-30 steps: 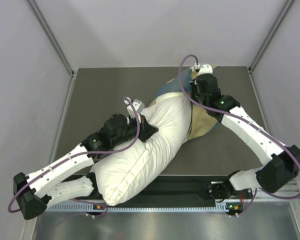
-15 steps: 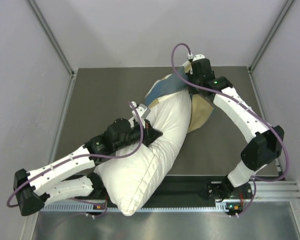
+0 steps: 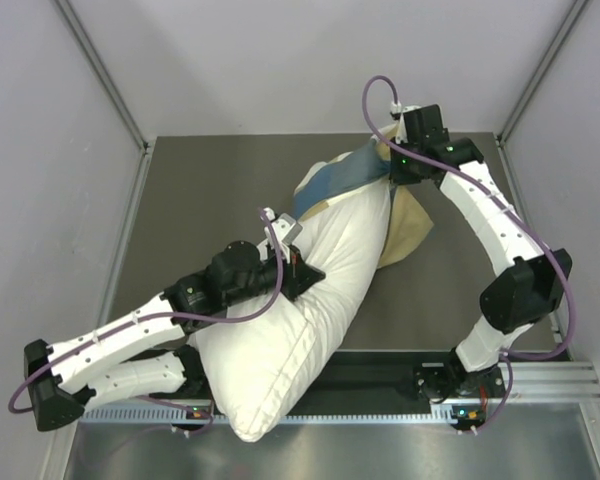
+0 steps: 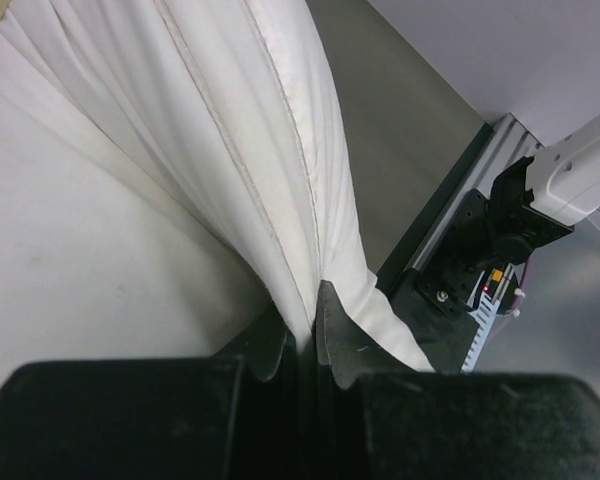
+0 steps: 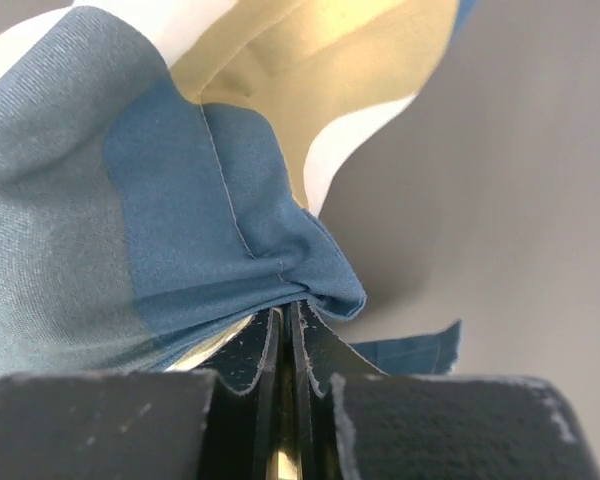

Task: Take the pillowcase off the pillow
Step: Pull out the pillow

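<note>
While inside right gripper [image 5: 285,322], pillowcase [image 5: 180,220] edge.

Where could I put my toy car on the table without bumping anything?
Bare table at the far left, between the left wall and the pillowcase. Another patch lies between the pillow and the right arm. The middle and near left are crowded by the pillow and left arm.
</note>
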